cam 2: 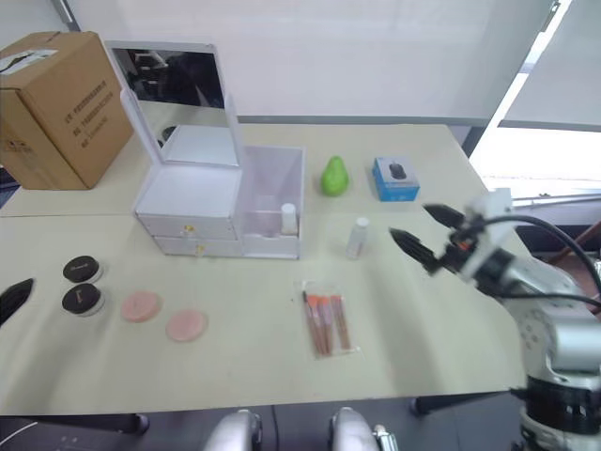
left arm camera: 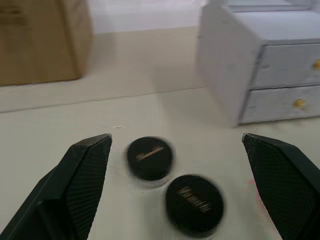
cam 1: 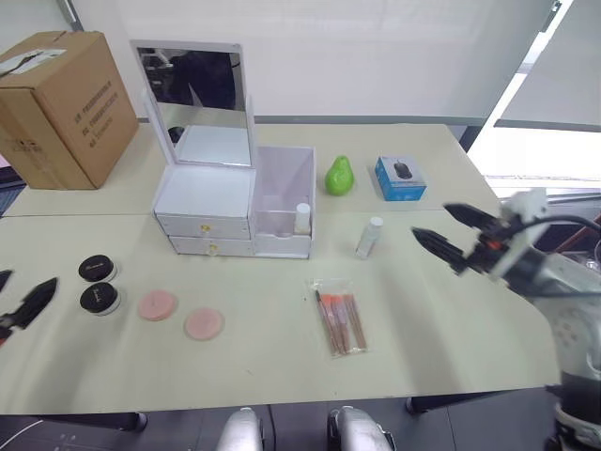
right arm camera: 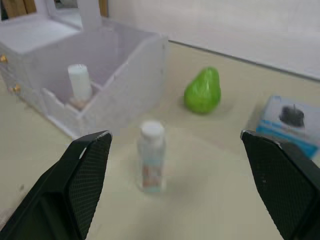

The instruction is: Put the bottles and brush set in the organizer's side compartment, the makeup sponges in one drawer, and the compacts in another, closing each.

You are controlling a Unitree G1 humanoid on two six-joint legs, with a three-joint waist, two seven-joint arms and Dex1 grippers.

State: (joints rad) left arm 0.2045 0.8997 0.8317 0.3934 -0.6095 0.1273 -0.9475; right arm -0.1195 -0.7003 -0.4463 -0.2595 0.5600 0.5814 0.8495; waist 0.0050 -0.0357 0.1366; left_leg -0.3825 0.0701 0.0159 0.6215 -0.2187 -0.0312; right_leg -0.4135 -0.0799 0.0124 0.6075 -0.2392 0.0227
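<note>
The white organizer (cam 1: 205, 199) with a mirror stands mid-table, both drawers shut. One white-capped bottle (cam 1: 302, 218) stands in its side compartment (cam 1: 284, 191). A second bottle (cam 1: 369, 237) stands upright on the table to its right. My right gripper (cam 1: 454, 233) is open, right of that bottle and apart from it. The brush set (cam 1: 339, 318) lies in a clear packet near the front. Two pink sponges (cam 1: 157, 304) (cam 1: 203, 323) and two black compacts (cam 1: 97, 269) (cam 1: 100, 299) lie at the left. My left gripper (left arm camera: 175, 187) hangs open near the compacts, at the table's left edge.
A cardboard box (cam 1: 58, 105) stands at the back left. A green pear (cam 1: 339, 175) and a blue box with a mouse picture (cam 1: 400, 178) sit behind the loose bottle. Bare tabletop lies between the brush set and my right gripper.
</note>
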